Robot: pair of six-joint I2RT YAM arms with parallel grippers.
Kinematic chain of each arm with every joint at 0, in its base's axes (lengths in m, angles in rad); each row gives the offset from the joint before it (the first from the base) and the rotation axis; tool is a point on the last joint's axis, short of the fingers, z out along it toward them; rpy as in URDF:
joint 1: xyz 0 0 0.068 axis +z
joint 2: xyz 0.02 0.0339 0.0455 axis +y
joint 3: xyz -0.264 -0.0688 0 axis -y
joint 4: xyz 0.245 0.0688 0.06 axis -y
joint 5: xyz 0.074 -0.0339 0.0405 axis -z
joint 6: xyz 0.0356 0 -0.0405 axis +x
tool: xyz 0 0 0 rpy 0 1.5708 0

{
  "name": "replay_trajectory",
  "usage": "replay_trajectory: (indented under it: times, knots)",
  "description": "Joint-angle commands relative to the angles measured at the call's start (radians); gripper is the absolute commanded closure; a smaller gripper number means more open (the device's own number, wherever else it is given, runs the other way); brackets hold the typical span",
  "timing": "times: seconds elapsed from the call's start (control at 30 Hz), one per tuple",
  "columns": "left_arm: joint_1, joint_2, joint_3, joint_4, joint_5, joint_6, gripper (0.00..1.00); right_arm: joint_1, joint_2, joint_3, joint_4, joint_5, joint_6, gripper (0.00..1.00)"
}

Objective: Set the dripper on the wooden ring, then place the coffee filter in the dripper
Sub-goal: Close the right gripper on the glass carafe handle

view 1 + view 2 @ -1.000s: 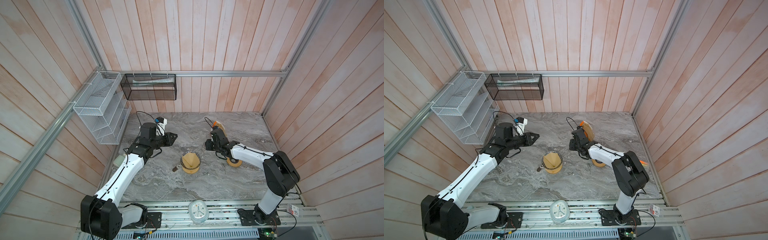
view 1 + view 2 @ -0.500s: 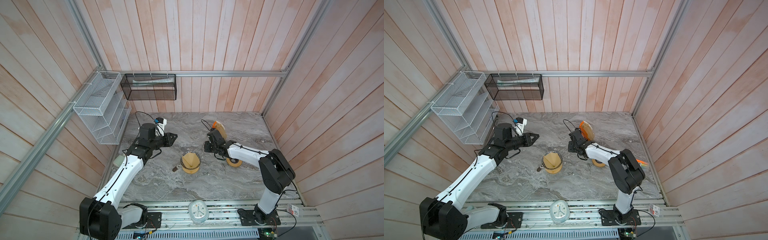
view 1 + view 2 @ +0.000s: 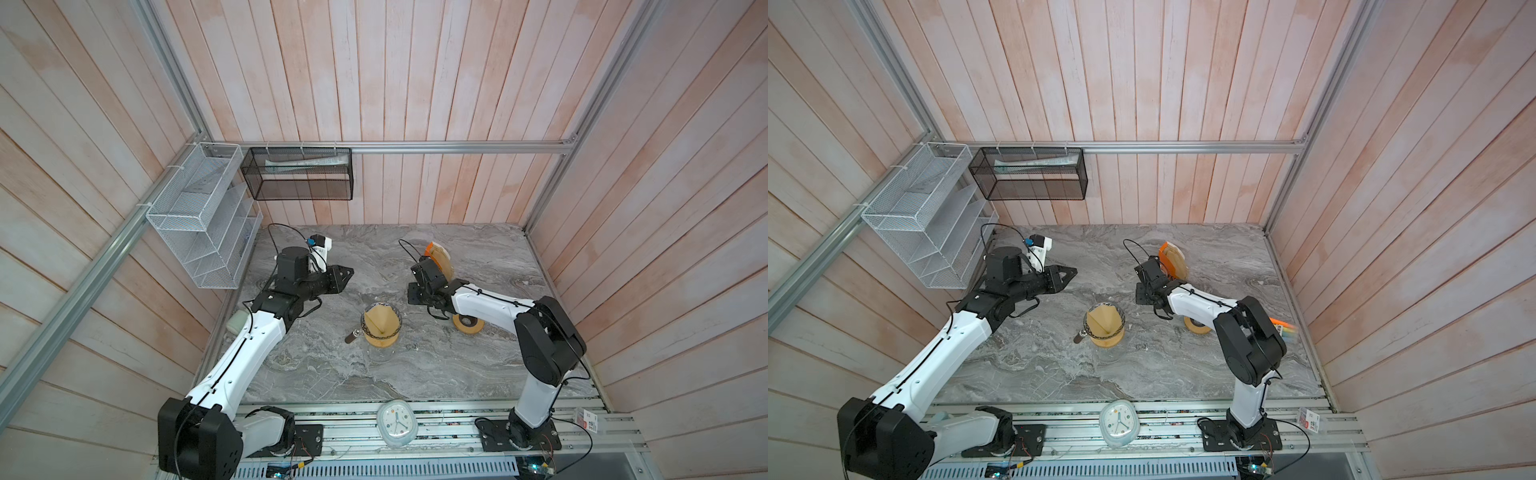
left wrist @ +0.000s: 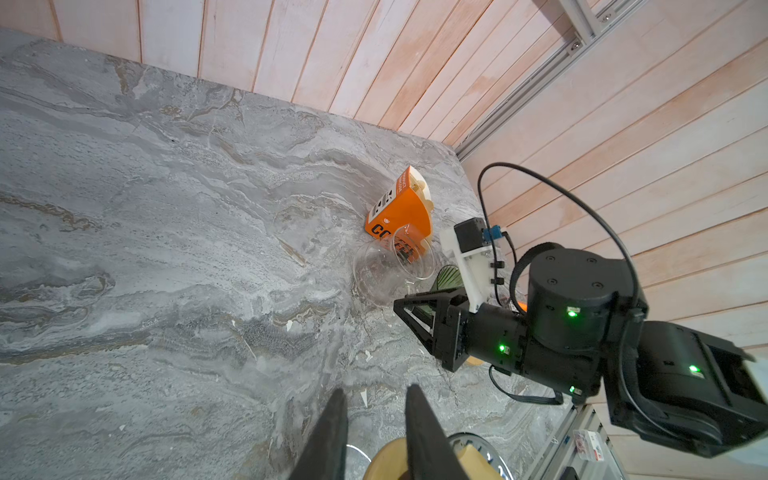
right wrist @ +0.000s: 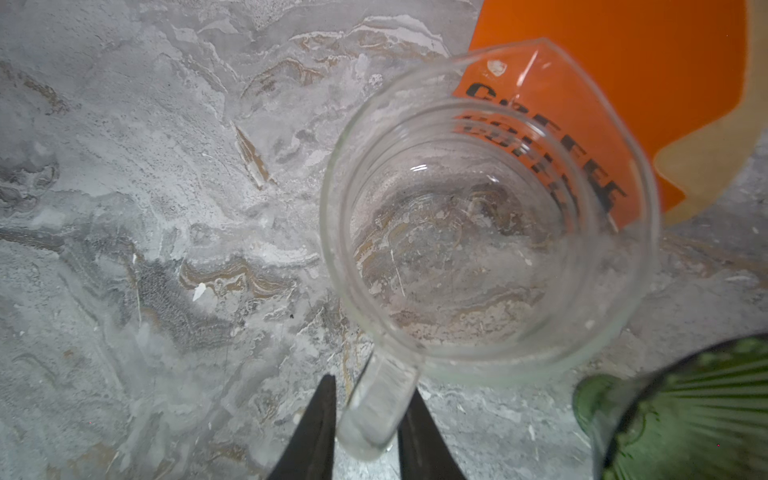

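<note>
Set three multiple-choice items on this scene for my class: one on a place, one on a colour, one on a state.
1. Where does the clock lie? A at the far edge; B on the front rail; C at the centre.
2. What colour is the filter box? A blue; B white; C orange.
3. The middle dripper: A holds a filter; B is empty; C lies tipped over.

Key: 1 B, both top views show it on the rail nearest the camera. 2 C, its printed face is orange in the left wrist view. 3 A, a brown paper cone sits inside the upright dripper.
</note>
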Motion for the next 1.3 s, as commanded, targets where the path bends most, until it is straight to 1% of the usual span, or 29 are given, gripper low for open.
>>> replay_trajectory:
  times: [0.0, 0.1, 0.23, 0.6, 0.9, 1.27]
  knots:
    - [0.007, -0.021, -0.017, 0.022, 0.018, 0.003, 0.72, 0.007, 0.025, 0.026, -0.037, 0.029, 0.002, 0.72]
    - [0.009, -0.024, -0.018, 0.021, 0.018, 0.003, 0.72, 0.007, 0.031, 0.032, -0.044, 0.033, 0.000, 0.73]
    - [0.011, -0.023, -0.019, 0.025, 0.021, 0.003, 0.72, 0.016, 0.035, 0.042, -0.060, 0.046, -0.006, 0.80]
    - [0.018, -0.025, -0.016, 0.020, 0.018, 0.007, 0.72, 0.047, -0.015, 0.023, -0.083, 0.053, -0.010, 0.87]
    - [0.021, -0.035, -0.025, 0.013, 0.000, 0.013, 0.72, 0.083, -0.120, -0.087, -0.088, 0.046, 0.031, 0.89]
    - [0.021, -0.066, -0.031, -0.010, -0.020, 0.008, 0.72, 0.162, -0.236, -0.191, -0.099, 0.060, 0.093, 0.90]
